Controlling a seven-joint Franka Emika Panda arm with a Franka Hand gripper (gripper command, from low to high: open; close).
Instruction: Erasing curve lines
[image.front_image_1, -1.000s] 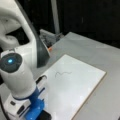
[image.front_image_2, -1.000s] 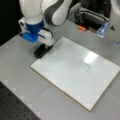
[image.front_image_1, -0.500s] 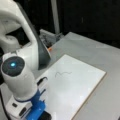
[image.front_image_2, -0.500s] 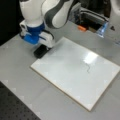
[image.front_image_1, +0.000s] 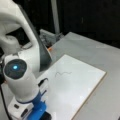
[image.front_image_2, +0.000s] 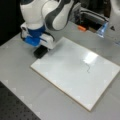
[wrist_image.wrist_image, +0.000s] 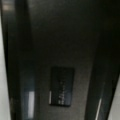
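Dark-grey squiggle (image.front_image_2: 86, 67) unerased on board (image.front_image_2: 60, 75); hand (image.front_image_2: 40, 51) apart over black eraser (wrist_image.wrist_image: 61, 86) on surface (image.front_image_2: 17, 60) off board's corner, not yet gripped.

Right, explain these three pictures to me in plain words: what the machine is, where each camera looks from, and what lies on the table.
The big white machine is a robot arm with a blue-and-white gripper at its end. Two cameras off the arm look at the grey table from neighbouring sides; a third sits on the arm's wrist and looks down between the gripper's dark fingers. On the table lies a flat white board bearing a thin dark wavy marker squiggle, the curve lines, not erased. The gripper is low over a black rectangular eraser block just off the board's corner, far from the squiggle.
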